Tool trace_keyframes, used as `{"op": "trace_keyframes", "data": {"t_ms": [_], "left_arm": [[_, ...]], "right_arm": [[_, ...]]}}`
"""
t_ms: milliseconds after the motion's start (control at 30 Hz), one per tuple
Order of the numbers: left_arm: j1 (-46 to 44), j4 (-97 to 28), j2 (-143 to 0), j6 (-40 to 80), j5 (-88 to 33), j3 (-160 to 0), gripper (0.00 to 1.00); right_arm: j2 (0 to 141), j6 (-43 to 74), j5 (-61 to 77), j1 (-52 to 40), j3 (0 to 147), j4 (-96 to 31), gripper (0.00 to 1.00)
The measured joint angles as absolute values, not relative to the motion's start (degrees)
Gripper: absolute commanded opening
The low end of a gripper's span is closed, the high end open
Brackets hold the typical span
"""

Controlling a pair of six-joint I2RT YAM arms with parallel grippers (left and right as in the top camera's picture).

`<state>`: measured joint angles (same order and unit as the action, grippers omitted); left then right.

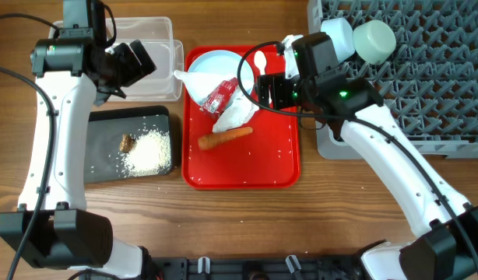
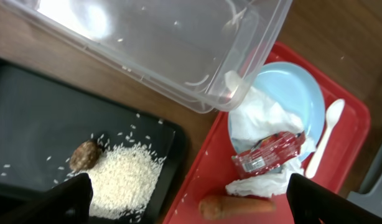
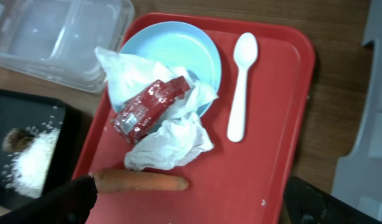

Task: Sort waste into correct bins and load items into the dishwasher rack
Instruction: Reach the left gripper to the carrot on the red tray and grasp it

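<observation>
A pale-blue plate (image 1: pixel 216 64) lies at the back of the flat red tray (image 1: pixel 243 175). The red wrapper (image 1: pixel 219 96) and white tissue (image 1: pixel 237 115) lie on the plate's front edge. The orange carrot (image 1: pixel 226 138) lies in front of them and the white spoon (image 1: pixel 260 64) beside the plate. White rice (image 1: pixel 149 151) and a brown scrap (image 1: pixel 128 142) lie in the black tray (image 1: pixel 107 124). My left gripper (image 1: pixel 142 66) hovers open and empty by the clear tub (image 1: pixel 157 35). My right gripper (image 1: pixel 272 92) hovers open and empty over the red tray's right side. The yellow cup is out of view.
The grey dishwasher rack (image 1: pixel 426 78) stands at the back right, with two pale bowls (image 1: pixel 374 40) upside down near its left corner. A few rice grains are scattered on the red tray. Bare wood table runs along the front.
</observation>
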<state>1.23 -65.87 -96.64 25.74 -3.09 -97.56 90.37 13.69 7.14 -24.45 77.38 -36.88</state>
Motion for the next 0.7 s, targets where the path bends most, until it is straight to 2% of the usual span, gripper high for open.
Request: {"op": "trace_keyframes", "data": {"t_ms": [133,200,300,400,433,467,533,600,700], "left_arm": [[1.2,-66.3,-96.6,25.8,-4.4,-97.6,0.98],[1.2,-66.1,-96.6,25.8,-5.9,-97.6,0.91],[-0.6,-63.6,-96.7,23.9,-9.4,-97.6,0.91],[-8.4,-64.2,-98.5,19.0,-9.3,-97.6,0.87],[-11.6,-65.2,-99.6,17.2,-8.6,-97.6,0.84],[-15.2,-66.5,-101.1,15.3,-7.7,-97.6,0.74],[-22.0,-69.2,-105.0,11.1,-6.0,-97.6,0.72],[-27.1,-70.2,-108.9,7.6,-4.8,-97.6,0.64],[-32.1,-70.3,-114.6,4.7,-3.4,-97.4,0.59]], "right_arm": [[87.8,14.2,9.0,-20.0,77.2,-39.3,1.0],[83.5,14.3,9.3,-14.6,77.2,-40.7,1.0],[77.6,14.3,9.6,-7.5,77.2,-42.0,1.0],[75.7,14.3,9.7,-2.4,77.2,-43.8,1.0],[75.8,14.3,9.6,-1.2,77.2,-44.6,1.0],[75.9,14.3,9.6,-0.3,77.2,-45.7,1.0],[75.9,14.3,9.6,0.4,77.2,-46.4,1.0],[75.9,14.3,9.6,0.5,77.2,-46.8,1.0],[75.9,14.3,9.6,0.5,77.2,-47.1,1.0]]}}
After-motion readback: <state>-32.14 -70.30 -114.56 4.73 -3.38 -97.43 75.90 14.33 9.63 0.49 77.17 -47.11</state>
